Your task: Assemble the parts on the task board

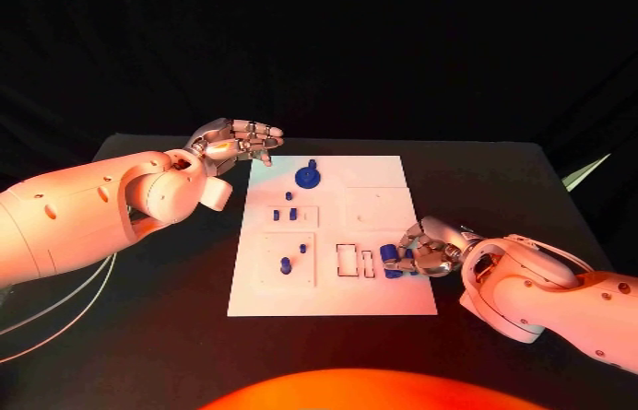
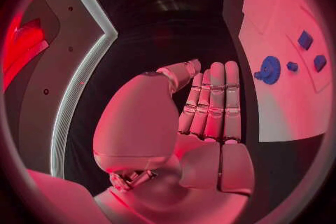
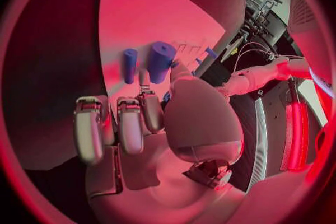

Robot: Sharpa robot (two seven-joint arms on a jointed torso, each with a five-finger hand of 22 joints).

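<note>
We see the right hand (image 1: 423,251) pinching a blue cylinder (image 3: 160,61) at the task board's (image 1: 385,304) near right. The left hand (image 1: 240,140) hovers far left, fingers together, holding nothing.

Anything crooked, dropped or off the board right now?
Nothing stands out. The white board lies square on the table, and every blue piece in view is on it. The right hand holds a blue cylinder at the board's near right; the left hand hovers empty beside the far left corner.

Dim room, red-orange light over all; the table (image 1: 159,336) stays dark. Wrist views bend and blur toward their rims.
</note>
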